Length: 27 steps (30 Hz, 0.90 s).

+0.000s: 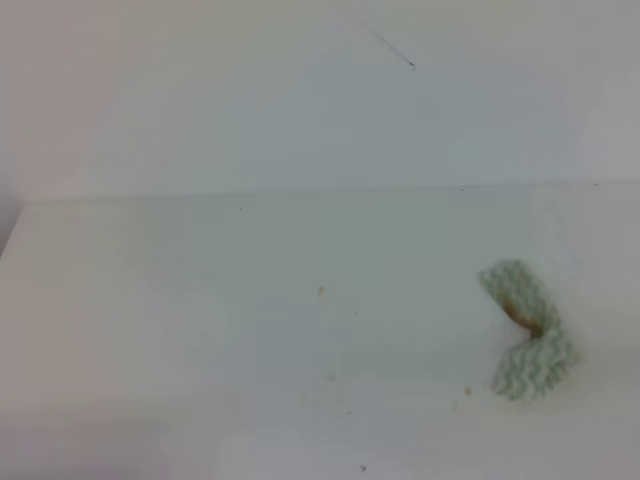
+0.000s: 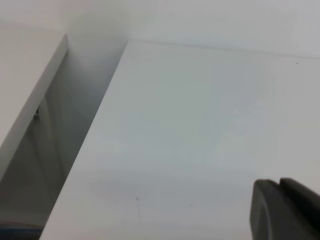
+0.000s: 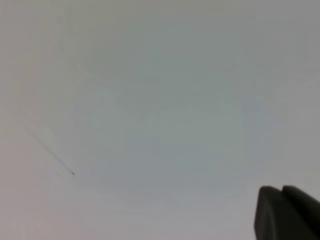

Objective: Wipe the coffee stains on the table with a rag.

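The rag (image 1: 525, 328), pale green with a white zigzag, lies crumpled and twisted on the white table (image 1: 200, 300) at the right, with an orange-brown smear along its fold. Of the coffee stains, only tiny specks show: one (image 1: 322, 291) near the middle and one (image 1: 467, 391) left of the rag. Neither gripper appears in the exterior high view. In the left wrist view my left gripper (image 2: 279, 183) is at the lower right, its dark fingers pressed together over bare table (image 2: 200, 125). My right gripper (image 3: 281, 189) is shut and faces the plain wall.
The table's left edge (image 2: 95, 130) drops into a narrow gap beside a white panel (image 2: 30, 100). The white wall (image 1: 300, 100) rises behind the table's back edge and carries a thin dark mark (image 1: 411, 66), which also shows as a wall mark (image 3: 72, 173) in the right wrist view.
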Each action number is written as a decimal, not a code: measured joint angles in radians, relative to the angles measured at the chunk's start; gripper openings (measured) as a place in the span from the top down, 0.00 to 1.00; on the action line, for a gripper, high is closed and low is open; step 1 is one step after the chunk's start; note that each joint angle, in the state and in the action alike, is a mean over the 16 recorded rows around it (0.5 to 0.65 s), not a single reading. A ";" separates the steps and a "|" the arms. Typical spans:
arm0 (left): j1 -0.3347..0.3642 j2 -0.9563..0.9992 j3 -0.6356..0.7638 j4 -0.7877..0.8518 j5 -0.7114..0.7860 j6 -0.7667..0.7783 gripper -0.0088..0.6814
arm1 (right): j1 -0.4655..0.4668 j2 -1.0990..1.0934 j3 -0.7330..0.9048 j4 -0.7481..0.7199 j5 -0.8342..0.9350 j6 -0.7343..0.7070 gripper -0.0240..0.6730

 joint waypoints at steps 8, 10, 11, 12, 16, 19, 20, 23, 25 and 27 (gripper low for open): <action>0.000 0.000 0.000 0.000 0.000 0.000 0.99 | -0.015 -0.107 0.122 0.000 0.035 -0.016 0.96; 0.000 0.000 0.000 0.000 0.000 0.000 0.99 | -0.018 -0.121 0.146 -0.002 0.070 -0.018 0.96; 0.000 0.000 0.000 0.000 0.000 0.000 0.99 | -0.019 -0.127 0.156 -0.004 0.091 -0.018 0.96; 0.000 0.000 0.000 0.000 0.000 0.000 0.99 | -0.021 -0.131 0.165 -0.010 0.114 -0.014 0.96; 0.000 0.000 0.000 0.000 0.000 0.000 0.99 | -0.027 -0.147 0.188 -0.058 0.218 0.045 0.96; 0.000 0.000 0.000 0.000 0.000 0.000 0.99 | -0.032 -0.158 0.193 -0.110 0.296 0.122 0.96; 0.000 0.000 0.000 0.000 0.000 0.000 0.99 | -0.034 -0.160 0.193 -0.128 0.322 0.151 0.96; 0.000 0.000 0.000 0.000 0.000 0.000 0.99 | -0.036 -0.161 0.193 -0.180 0.377 0.240 0.96; 0.000 0.000 0.000 0.000 0.000 0.000 0.99 | -0.037 -0.161 0.193 -0.214 0.400 0.298 0.96; 0.000 0.000 0.000 0.000 0.000 0.000 0.99 | -0.037 -0.161 0.193 -0.245 0.413 0.353 0.96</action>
